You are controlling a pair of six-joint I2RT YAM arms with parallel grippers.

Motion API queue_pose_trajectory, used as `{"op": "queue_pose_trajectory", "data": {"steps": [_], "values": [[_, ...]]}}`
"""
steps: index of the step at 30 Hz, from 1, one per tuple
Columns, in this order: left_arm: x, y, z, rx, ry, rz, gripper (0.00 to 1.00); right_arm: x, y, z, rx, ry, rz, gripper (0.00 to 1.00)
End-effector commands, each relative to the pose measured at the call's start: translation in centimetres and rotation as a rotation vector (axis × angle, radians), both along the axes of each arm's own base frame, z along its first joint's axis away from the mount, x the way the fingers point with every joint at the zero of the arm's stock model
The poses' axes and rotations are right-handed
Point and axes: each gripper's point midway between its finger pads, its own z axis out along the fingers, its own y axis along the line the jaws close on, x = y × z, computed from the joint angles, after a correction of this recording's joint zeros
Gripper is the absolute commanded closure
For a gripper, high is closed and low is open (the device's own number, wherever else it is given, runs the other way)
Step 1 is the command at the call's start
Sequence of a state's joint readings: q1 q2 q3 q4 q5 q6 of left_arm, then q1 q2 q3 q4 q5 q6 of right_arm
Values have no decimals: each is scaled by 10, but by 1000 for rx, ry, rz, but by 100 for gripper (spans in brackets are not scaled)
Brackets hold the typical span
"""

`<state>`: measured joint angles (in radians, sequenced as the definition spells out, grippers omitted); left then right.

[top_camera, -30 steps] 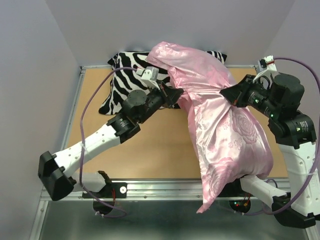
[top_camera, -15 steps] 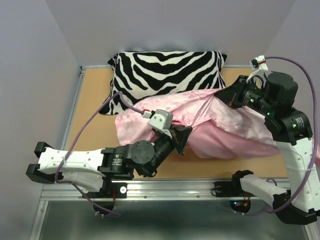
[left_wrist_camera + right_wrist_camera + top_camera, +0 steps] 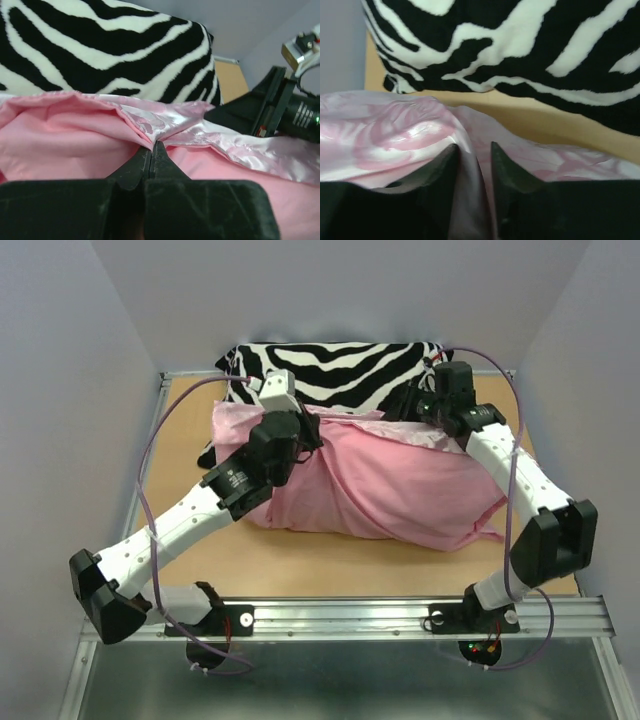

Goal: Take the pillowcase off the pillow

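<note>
On tan tabletop [image 3: 340, 562], lilac walls [image 3: 60, 390] | left end effector [image 3: 151, 146] pinching pillowcase [image 3: 390, 490] | right end effector [image 3: 472, 149] slightly parted, per wrist view

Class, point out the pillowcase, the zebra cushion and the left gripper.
pillowcase [image 3: 390, 490]: top view, plain pink middle.
zebra cushion [image 3: 340, 365]: top view, striped face.
left gripper [image 3: 151, 146]: left wrist view, between its fingertips.

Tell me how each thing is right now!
pillowcase: puffy and crumpled, lying on the table.
zebra cushion: lying at the back, behind the pillowcase.
left gripper: shut, pinching a fold of the pillowcase.
right gripper: fingers slightly apart, pink fabric between them.
</note>
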<state>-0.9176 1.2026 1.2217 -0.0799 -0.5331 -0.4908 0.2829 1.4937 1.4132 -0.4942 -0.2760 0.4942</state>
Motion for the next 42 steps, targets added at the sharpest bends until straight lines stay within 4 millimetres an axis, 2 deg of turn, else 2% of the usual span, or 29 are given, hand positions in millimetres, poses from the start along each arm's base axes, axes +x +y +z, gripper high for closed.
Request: {"op": "queue_pose_trajectory", "data": {"steps": [1,2,3,5,6,10,12,14,15,16,17,18,19,21,23,24,25,26,27,30,31,32,34,35,36,37,38,39,42], "values": [[41,17,29,-133,5,7,100,59,-18,43,-10,-189,-121,55],[50,16,22,-149,26,-1,100,66,-19,48,-14,-202,-129,49],[66,16,6,-156,71,-3,100,73,-18,70,-4,-250,-134,38],[77,12,-2,-154,88,1,100,81,-15,81,5,-274,-126,30],[83,11,-6,-147,97,13,100,83,-11,104,27,-320,-118,24],[106,2,-21,-141,145,7,99,78,-8,148,64,-406,-94,14],[109,1,-23,-140,147,6,92,73,-12,164,59,-447,-102,9],[109,2,-17,-135,120,-1,80,62,-12,176,63,-471,-83,8],[108,3,-15,-133,107,-4,74,57,-8,174,70,-465,-63,8],[106,6,-7,-134,76,-9,63,50,-3,160,74,-431,-40,8],[104,7,-1,-137,54,-17,58,44,2,151,68,-415,-28,8],[102,6,5,-136,37,-31,54,27,16,152,65,-424,5,8],[97,9,18,-134,2,-44,49,23,20,123,27,-377,-7,8],[92,15,28,-137,-18,-38,46,6,38,108,-9,-369,8,8],[81,27,41,-148,-48,-18,38,-15,60,98,-41,-378,14,8],[78,32,43,-150,-55,-7,38,-22,66,81,-58,-350,22,8],[70,43,47,-155,-57,23,29,-31,75,81,-63,-361,13,8],[66,50,48,-159,-60,44,29,-35,80,77,-69,-362,11,8],[58,64,62,-192,-90,87,29,-43,88,69,-86,-358,8,8],[48,95,33,-154,-6,221,29,-50,110,61,-106,-358,16,8],[43,112,32,-156,-6,293,29,-57,126,63,-110,-371,29,8],[38,120,11,-125,41,324,29,-56,140,48,-142,-353,37,8],[28,135,1,-127,48,374,28,-69,168,39,-170,-357,67,8],[24,139,-22,-106,85,391,28,-66,177,40,-182,-367,47,8],[21,142,-31,-104,98,400,28,-63,191,24,-207,-348,53,8],[16,148,-47,-98,114,415,27,-63,203,25,-199,-349,35,8],[14,150,-55,-92,123,419,27,-61,209,20,-209,-345,20,8],[12,149,-61,-94,129,409,27,-51,214,-4,-256,-320,-19,8],[13,146,-84,-73,156,388,26,-42,222,-12,-280,-302,-43,8]]}}
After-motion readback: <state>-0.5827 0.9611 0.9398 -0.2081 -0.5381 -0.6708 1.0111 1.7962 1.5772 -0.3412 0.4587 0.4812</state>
